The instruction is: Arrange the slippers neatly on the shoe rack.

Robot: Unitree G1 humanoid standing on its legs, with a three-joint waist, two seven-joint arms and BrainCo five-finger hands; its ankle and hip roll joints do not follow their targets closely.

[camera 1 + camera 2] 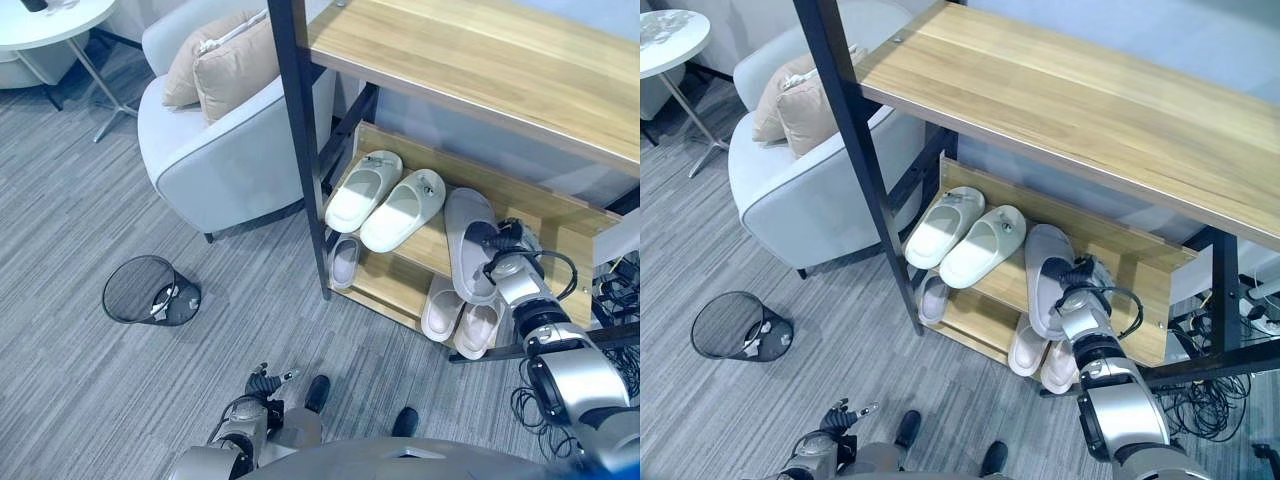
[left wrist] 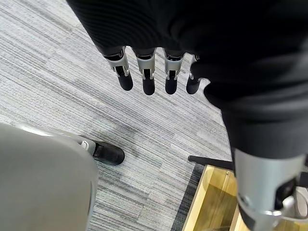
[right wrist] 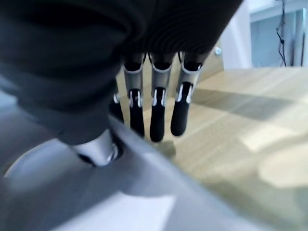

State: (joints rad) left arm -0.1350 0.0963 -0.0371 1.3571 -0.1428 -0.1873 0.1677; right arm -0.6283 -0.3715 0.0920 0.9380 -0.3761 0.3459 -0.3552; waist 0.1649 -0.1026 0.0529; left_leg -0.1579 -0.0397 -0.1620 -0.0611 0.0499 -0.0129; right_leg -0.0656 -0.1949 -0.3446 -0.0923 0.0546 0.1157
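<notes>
A pair of white slippers (image 1: 365, 190) (image 1: 403, 208) lies side by side on the shoe rack's middle shelf (image 1: 540, 205). Right of them a grey slipper (image 1: 468, 225) rests on the same shelf, its heel overhanging the front edge. My right hand (image 1: 505, 245) is on its strap; the right wrist view has the fingers still open by the slipper's rim (image 3: 144, 192). On the bottom shelf lie a single pale slipper (image 1: 345, 262) and a pale pair (image 1: 441, 308) (image 1: 477, 325). My left hand (image 1: 262, 382) hangs low over the carpet, fingers (image 2: 144, 77) relaxed and empty.
The rack's black post (image 1: 300, 140) stands at its left front corner, under a wide wooden top shelf (image 1: 480, 60). A grey armchair (image 1: 230, 150) with beige cushions (image 1: 225, 60) sits left of the rack. A black wire bin (image 1: 150, 290) lies on the carpet; a round white table (image 1: 50, 20) stands far left.
</notes>
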